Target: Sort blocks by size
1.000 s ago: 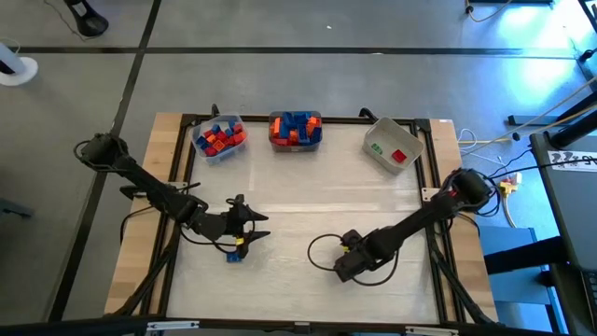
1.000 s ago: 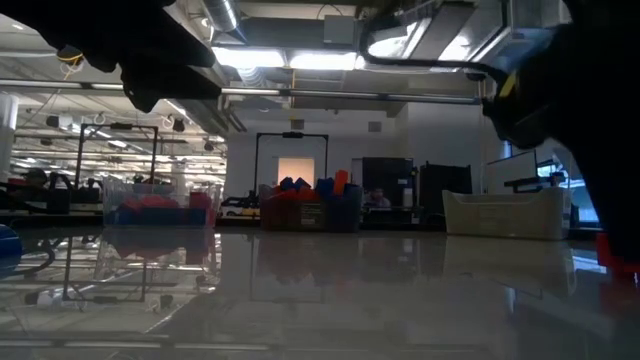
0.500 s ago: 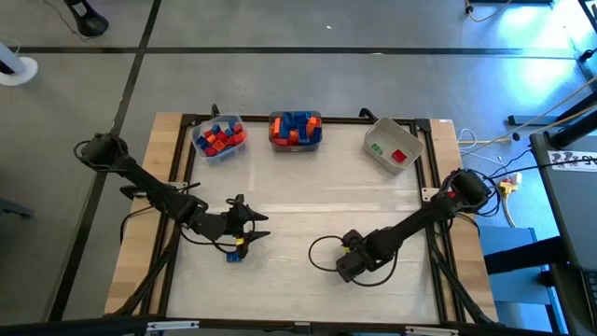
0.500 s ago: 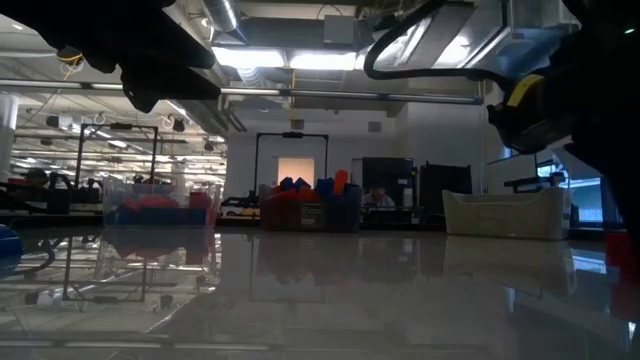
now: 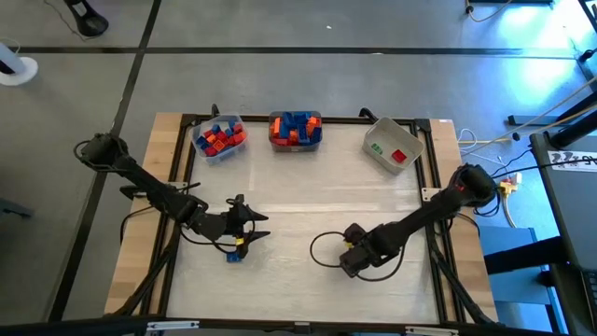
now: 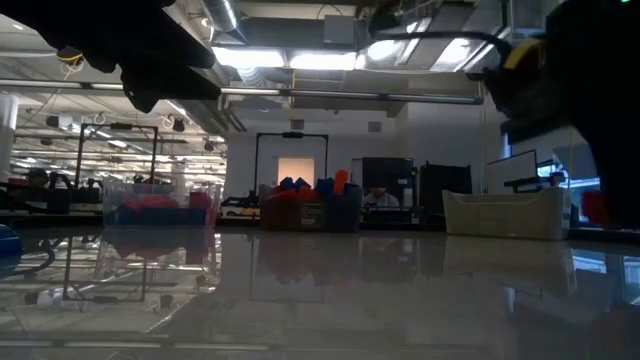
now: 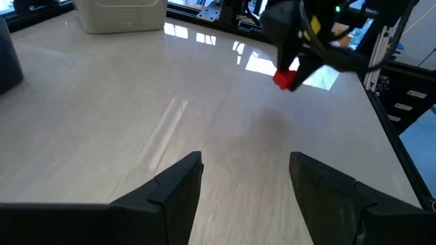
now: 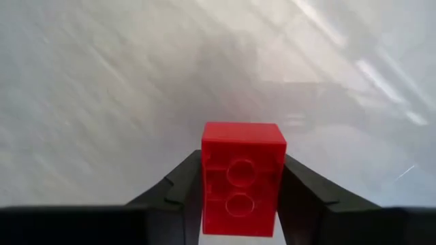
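Note:
My right gripper (image 5: 348,265) hangs over the near middle of the table, shut on a small red block (image 8: 242,178); the left wrist view shows that block (image 7: 285,79) above the tabletop. My left gripper (image 5: 262,227) stands open at the near left with nothing between its fingers (image 7: 178,187). A blue block (image 5: 234,255) lies on the table just nearer than it. More blocks fill two clear bins (image 5: 219,138) (image 5: 296,130) at the far edge. My right gripper pinches the red block's two opposite sides (image 8: 206,184) between its two fingers. A face with two round marks is turned toward the wrist camera. The fingers come from above, pointing down (image 7: 294,58). The block hangs clear of the table.
A pale bin (image 5: 393,149) at the far right holds a green and a red block. The bare tabletop (image 5: 308,210) spreads between the bins and both grippers. A black cable (image 5: 322,247) loops beside my right gripper.
My right gripper has closed and moved slightly toward the table's far edge, and the red block has risen with it from the table top to hang clear.

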Robot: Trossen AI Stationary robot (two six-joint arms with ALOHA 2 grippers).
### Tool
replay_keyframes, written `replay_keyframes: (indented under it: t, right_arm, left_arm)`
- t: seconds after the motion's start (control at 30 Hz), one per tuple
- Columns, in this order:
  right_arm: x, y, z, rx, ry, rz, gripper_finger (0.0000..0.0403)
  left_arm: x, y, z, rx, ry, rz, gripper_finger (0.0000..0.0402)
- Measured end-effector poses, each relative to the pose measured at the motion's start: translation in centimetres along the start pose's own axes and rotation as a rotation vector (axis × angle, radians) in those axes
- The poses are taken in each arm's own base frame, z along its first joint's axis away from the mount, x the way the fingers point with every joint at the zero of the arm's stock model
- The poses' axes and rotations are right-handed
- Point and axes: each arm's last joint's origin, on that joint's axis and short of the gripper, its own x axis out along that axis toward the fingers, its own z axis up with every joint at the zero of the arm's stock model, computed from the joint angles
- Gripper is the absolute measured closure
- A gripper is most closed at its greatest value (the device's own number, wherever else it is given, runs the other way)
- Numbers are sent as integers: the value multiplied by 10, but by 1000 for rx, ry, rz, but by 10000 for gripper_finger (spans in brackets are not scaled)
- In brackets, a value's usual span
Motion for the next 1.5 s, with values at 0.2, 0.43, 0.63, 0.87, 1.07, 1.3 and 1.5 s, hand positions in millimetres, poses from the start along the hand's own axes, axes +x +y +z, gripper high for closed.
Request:
replay_keyframes:
  t: [0.2,0.43,0.63,0.87,1.07,1.3,1.5]
  right_arm:
    - [-29,-12,16,-23,-74,-79,264]
    - [-62,-46,37,-8,-183,-242,262]
    - [-86,-84,59,29,-247,-419,264]
    - [-101,-121,101,71,-291,-513,264]
    - [-100,-156,139,120,-270,-555,264]
    - [-83,-201,169,203,-252,-590,259]
    - [-75,-232,182,281,-260,-622,222]
  left_arm:
    - [0,0,0,0,0,0,192]
    - [0,0,0,1,1,0,192]
    - [0,0,0,1,1,0,192]
    - [0,0,0,1,1,1,192]
    - [0,0,0,1,1,1,192]
    - [0,0,0,0,1,0,192]
    - [0,0,0,0,1,0,192]
